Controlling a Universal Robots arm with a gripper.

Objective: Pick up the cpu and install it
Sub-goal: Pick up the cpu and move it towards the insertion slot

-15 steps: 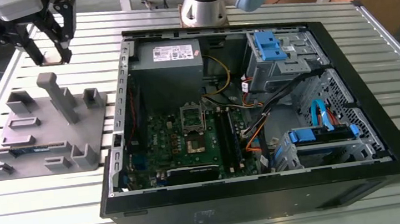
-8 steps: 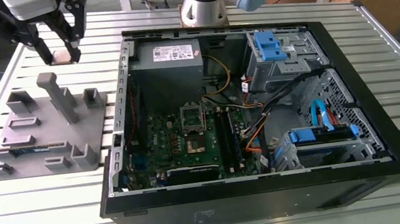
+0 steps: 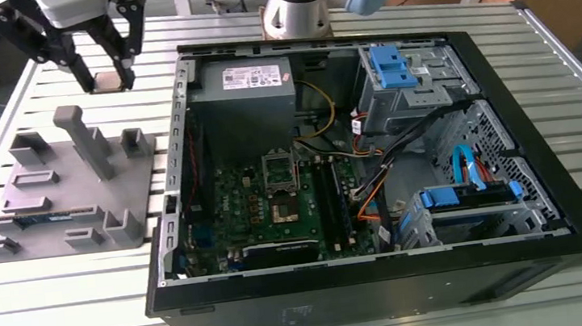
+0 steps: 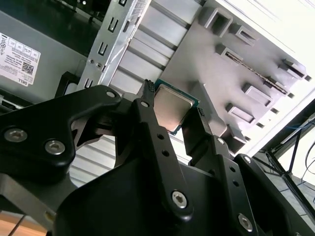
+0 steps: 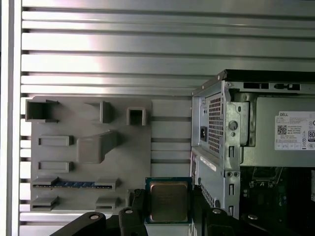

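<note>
My gripper (image 3: 106,77) is raised above the slatted table at the exterior view's upper left. It is shut on the cpu (image 3: 107,83), a small square chip with a silvery top. Both wrist views show the cpu (image 4: 173,109) (image 5: 169,201) clamped by its edges between the two black fingers (image 4: 147,115) (image 5: 137,202), metal face towards the cameras. The gripper is beyond the grey holder plate (image 3: 67,195) and to the exterior view's left of the open computer case (image 3: 389,274). On the green motherboard (image 3: 274,213) inside the case, the socket (image 3: 280,187) lies uncovered.
The grey holder plate has raised posts and slots; a green memory stick (image 3: 42,216) (image 5: 74,184) lies in one slot. The case holds a power supply (image 3: 245,87), blue drive brackets (image 3: 394,67) and loose cables (image 3: 379,170). The arm's base (image 3: 296,4) stands behind the case.
</note>
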